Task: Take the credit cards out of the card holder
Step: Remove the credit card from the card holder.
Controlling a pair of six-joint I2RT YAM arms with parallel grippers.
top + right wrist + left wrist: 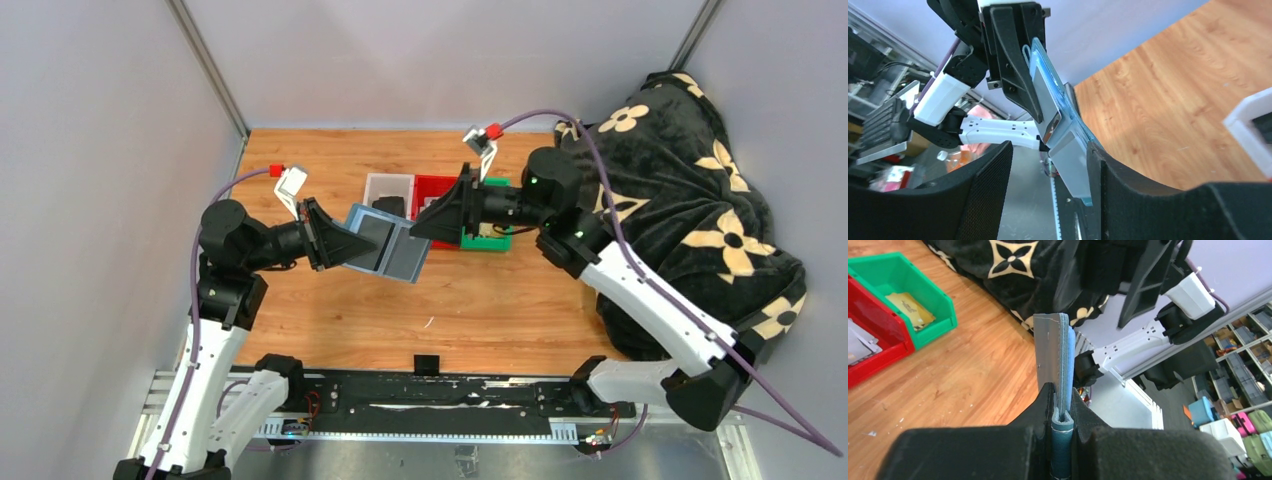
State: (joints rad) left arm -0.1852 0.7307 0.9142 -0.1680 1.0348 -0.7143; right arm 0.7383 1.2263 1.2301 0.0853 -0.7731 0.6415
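Slate-blue card holder (388, 248) aloft over desk (480, 310) | long axis arm-to-arm | left jaws clamped on one end | right jaws part-open, near the other

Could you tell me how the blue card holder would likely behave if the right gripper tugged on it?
Probably stiff: the card holder juts straight from the left gripper, pinched at one edge, without sagging. Likely light, as that pinch alone carries it. A tug might pivot it or slip it free, given so narrow a hold.
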